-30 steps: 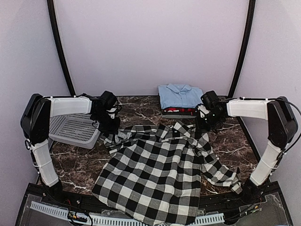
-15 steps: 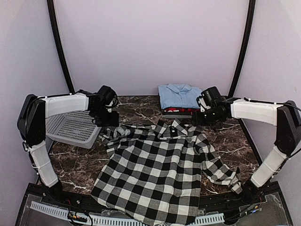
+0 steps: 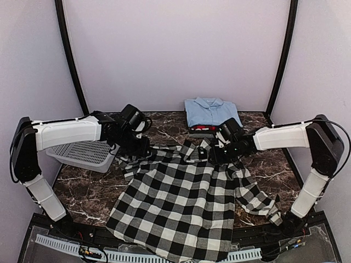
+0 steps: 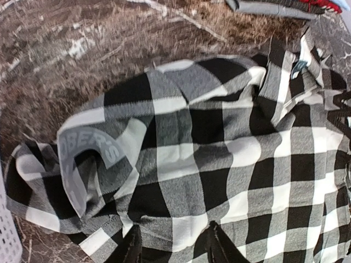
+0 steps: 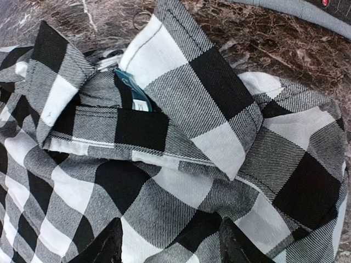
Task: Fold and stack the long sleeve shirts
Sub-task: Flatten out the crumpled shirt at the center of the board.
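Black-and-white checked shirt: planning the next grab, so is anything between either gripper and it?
Nothing visible. The left gripper and right gripper hang open close over the black-and-white buffalo-check cloth shirt.

Soft, even light from above fills the overhead view. The pale walls are bright, and the dark brown marble-patterned desk shows no strong glare. Only faint, diffuse shadows lie under the arms and in the folds of the large black-and-white buffalo-check cloth shirt. This view is moderately sharp and slightly grainy. The left wrist view is softer: the desk near its top looks smeared, and the left hand is a dark blur at the bottom. The right wrist view is crisper, with the shirt's weave plain and a pale sheen on the desk. The right hand is dark and unfocused.
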`<state>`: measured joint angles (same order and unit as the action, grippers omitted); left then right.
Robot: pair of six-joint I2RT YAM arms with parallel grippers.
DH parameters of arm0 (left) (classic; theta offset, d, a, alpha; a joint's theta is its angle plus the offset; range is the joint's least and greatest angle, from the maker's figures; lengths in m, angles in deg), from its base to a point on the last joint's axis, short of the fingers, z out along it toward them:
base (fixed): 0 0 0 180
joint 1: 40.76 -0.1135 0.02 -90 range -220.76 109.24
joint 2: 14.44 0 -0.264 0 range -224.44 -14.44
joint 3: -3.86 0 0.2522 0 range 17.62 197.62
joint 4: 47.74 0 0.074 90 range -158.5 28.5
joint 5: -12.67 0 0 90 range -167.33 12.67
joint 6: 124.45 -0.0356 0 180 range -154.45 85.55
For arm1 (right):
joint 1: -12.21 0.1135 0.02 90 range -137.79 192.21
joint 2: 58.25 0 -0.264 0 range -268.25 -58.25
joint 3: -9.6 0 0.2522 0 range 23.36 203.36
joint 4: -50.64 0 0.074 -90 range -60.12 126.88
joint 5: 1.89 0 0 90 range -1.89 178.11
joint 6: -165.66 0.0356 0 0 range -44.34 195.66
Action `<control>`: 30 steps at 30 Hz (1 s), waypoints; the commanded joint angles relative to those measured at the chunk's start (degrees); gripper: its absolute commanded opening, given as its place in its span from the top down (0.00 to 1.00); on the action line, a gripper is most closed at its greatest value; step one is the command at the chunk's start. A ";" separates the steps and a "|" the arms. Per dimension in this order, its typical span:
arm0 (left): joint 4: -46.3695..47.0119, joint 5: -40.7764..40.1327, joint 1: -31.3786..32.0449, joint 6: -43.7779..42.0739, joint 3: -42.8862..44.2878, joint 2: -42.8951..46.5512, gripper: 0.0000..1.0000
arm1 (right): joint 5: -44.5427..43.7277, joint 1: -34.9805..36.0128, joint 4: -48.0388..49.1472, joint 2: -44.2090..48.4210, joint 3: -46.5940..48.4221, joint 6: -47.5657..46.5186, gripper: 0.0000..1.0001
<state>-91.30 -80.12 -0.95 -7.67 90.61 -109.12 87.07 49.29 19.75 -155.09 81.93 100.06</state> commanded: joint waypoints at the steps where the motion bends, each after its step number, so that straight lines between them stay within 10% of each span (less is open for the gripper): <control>1: 2.38 4.71 0.01 1.87 -4.06 -1.94 0.62 | 0.79 -0.08 5.79 -3.04 -0.13 2.66 0.44; 30: 3.24 5.91 0.34 0.14 1.44 -11.46 0.65 | 2.94 -6.23 8.35 -13.76 16.50 0.04 0.46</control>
<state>-87.76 -75.77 -0.84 -6.79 91.72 -122.97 88.25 43.25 25.26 -168.84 95.35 101.18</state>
